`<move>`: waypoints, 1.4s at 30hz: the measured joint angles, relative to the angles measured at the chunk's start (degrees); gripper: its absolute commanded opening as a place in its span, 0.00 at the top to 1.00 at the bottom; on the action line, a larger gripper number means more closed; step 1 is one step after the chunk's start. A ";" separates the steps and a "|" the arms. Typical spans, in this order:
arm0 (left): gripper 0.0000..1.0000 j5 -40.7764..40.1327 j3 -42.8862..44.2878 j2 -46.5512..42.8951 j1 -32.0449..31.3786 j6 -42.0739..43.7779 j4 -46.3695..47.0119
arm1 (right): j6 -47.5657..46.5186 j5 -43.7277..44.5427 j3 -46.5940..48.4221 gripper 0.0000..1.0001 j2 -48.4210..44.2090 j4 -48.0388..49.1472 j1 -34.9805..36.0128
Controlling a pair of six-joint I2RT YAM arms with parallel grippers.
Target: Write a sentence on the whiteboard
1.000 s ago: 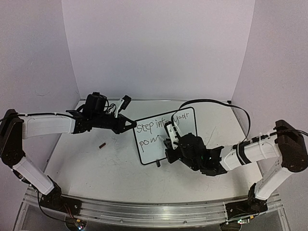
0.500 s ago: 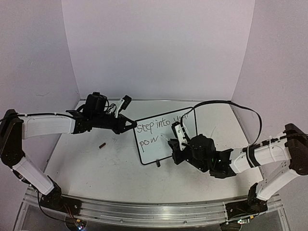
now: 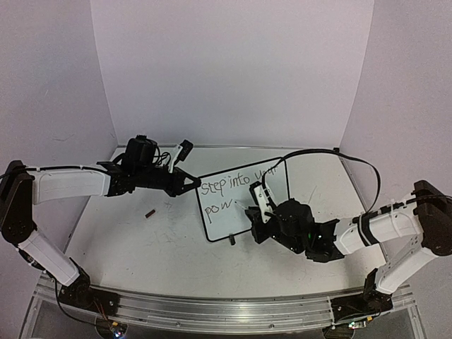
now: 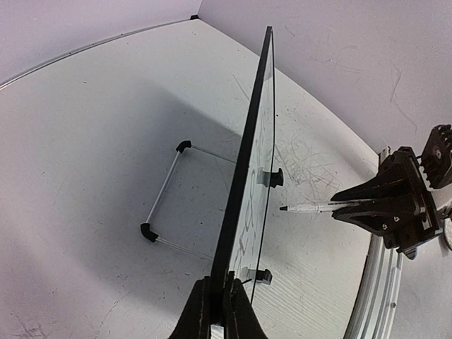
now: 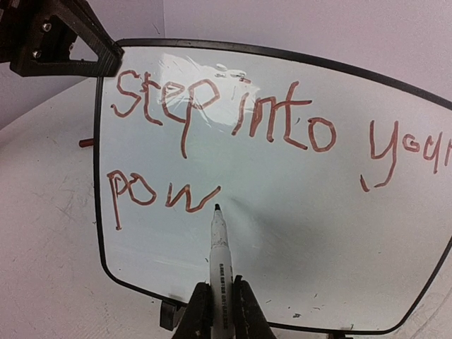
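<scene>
— Where do we see the whiteboard [image 3: 224,220]?
— Standing on its long edge near the middle of the tabletop [image 3: 141,247], leaning back a little on a wire stand [image 4: 166,205] behind it.

— And the left claw [image 4: 219,311]?
— We see it pinched together on the board's left edge, at the upper corner.

— The right claw [image 5: 215,311]?
— Clamped on a white marker [image 5: 219,258], which points up at the board's face.

— How far does the sentence [image 5: 275,131] run?
— We read "step into your" on the top line and "pow" below it; the strokes look reddish from the right wrist. The marker's tip sits just right of the "w". Whether it touches the surface, we cannot tell.

— Anything else?
— A small dark stub [image 3: 150,212] lies on the tabletop, left of the board and apart from it.
</scene>
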 measured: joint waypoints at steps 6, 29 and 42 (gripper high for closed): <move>1.00 0.00 0.00 0.00 0.00 0.01 0.00 | -0.02 -0.12 0.00 1.00 0.44 0.05 -0.06; 1.00 0.02 0.00 -0.06 0.00 0.03 -0.04 | 0.08 -0.65 3.37 1.00 4.57 -0.10 -0.04; 1.00 -0.01 0.00 -0.07 0.00 0.19 -0.12 | 1.14 -0.18 3.37 1.00 5.24 -0.67 -0.04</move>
